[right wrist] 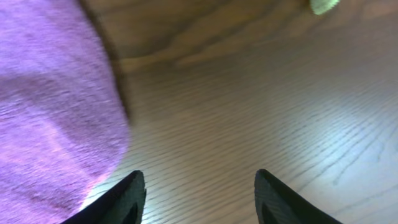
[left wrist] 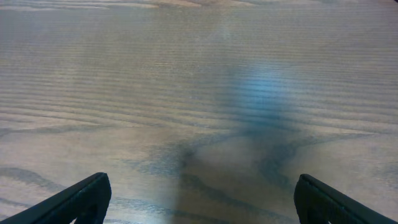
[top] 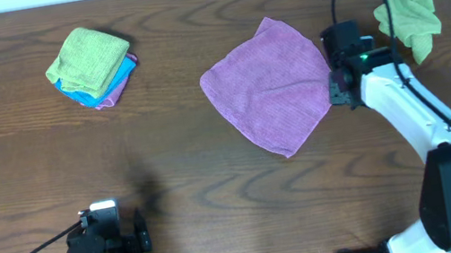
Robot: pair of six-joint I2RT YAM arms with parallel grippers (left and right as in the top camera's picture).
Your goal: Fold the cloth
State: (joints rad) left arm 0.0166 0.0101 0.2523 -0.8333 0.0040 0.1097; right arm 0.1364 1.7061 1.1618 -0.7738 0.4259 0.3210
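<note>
A purple cloth (top: 272, 85) lies flat and unfolded on the wooden table, set like a diamond. My right gripper (top: 337, 89) is open and empty just past the cloth's right edge, low over the table. In the right wrist view the cloth (right wrist: 50, 106) fills the left side and the open fingers (right wrist: 199, 193) frame bare wood beside it. My left gripper (top: 141, 233) is open and empty near the front left edge, far from the cloth. The left wrist view shows its fingers (left wrist: 202, 199) over bare wood only.
A stack of folded cloths (top: 92, 66), green on top with blue and pink below, sits at the back left. A crumpled green cloth (top: 411, 17) lies at the back right, behind my right arm; its tip shows in the right wrist view (right wrist: 322, 5).
</note>
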